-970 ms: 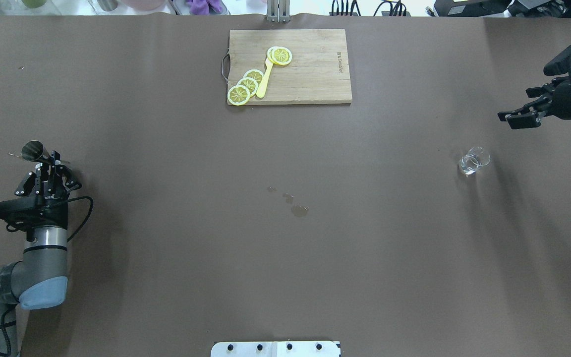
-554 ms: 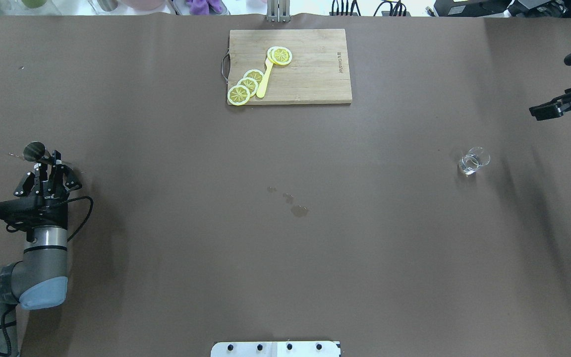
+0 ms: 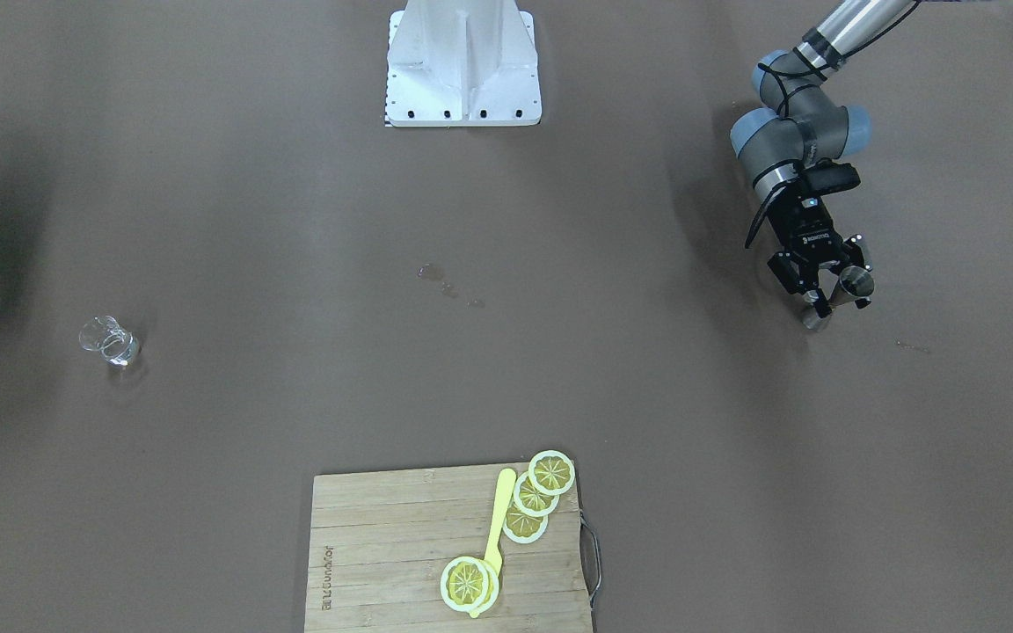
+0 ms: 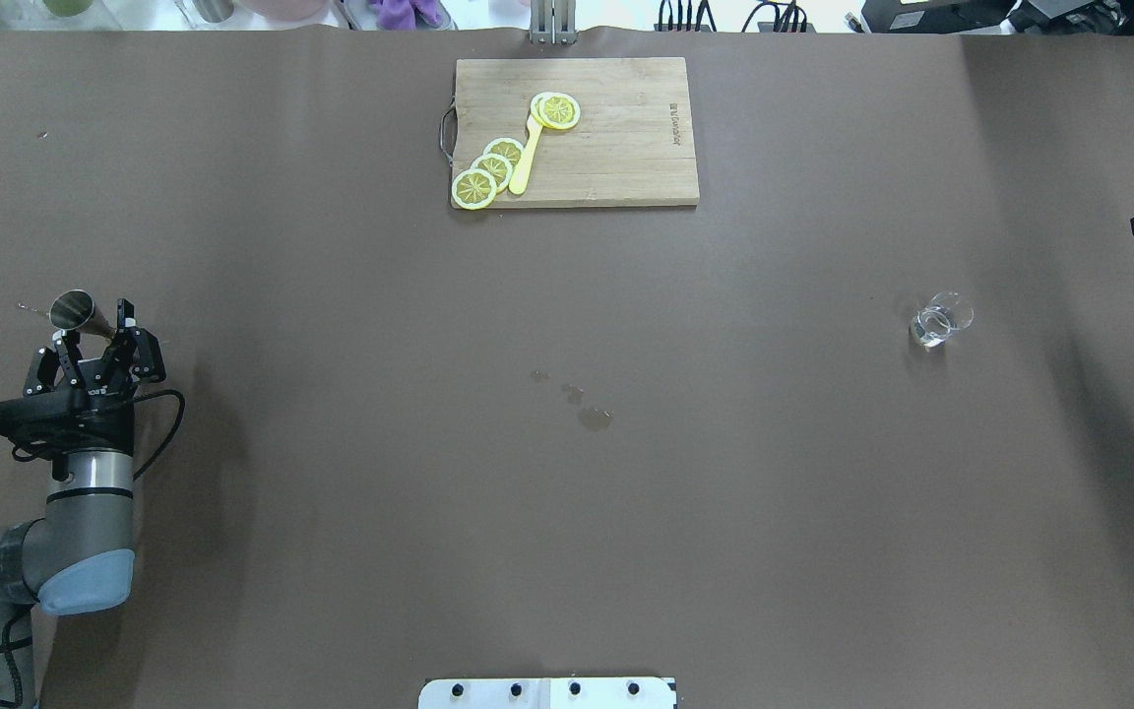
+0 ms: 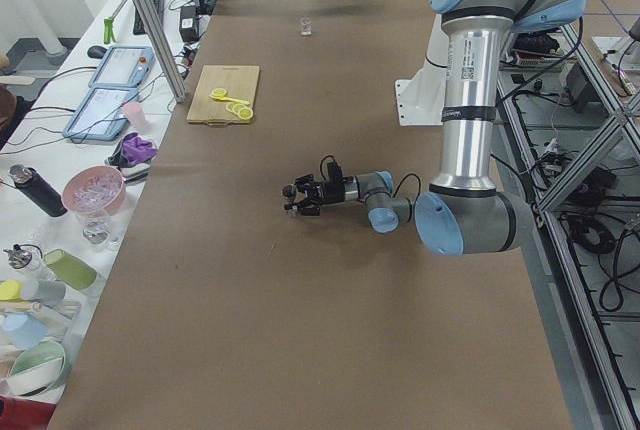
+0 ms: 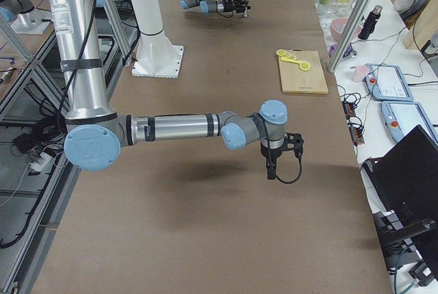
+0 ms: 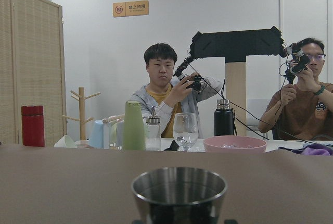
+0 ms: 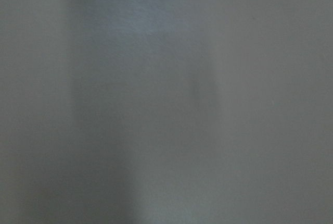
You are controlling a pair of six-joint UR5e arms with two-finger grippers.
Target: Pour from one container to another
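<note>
A big brown table point(image 4: 331, 551) fills the frame. A wooden board point(image 4: 616, 148) lies at the top middle. A tiny glass cup point(image 4: 941, 321) stands at the right. Some wet spots point(image 4: 595, 418) sit in the middle, and a white plate point(image 4: 547, 692) at the bottom edge

Overhead view: even, diffuse light from above; the matte brown bench point(image 4: 567, 492) shows no glare. Broad, soft-edged shadow bands lie far from the cutting board point(image 4: 577, 133), past the glass cup point(image 4: 941, 320). A fainter one sits beside the left arm point(image 4: 85, 492), on its side nearer the board. The strip beyond the board's far edge is overexposed, near white. The glass cup carries small bright glints.

Left wrist view: jigger point(image 7: 179, 190) rim close to the lens, slightly soft, with pale reflections; the room behind is sharp and evenly lit.

Right wrist view: wholly blurred grey-brown, one paler bluish patch, no detail resolvable
</note>
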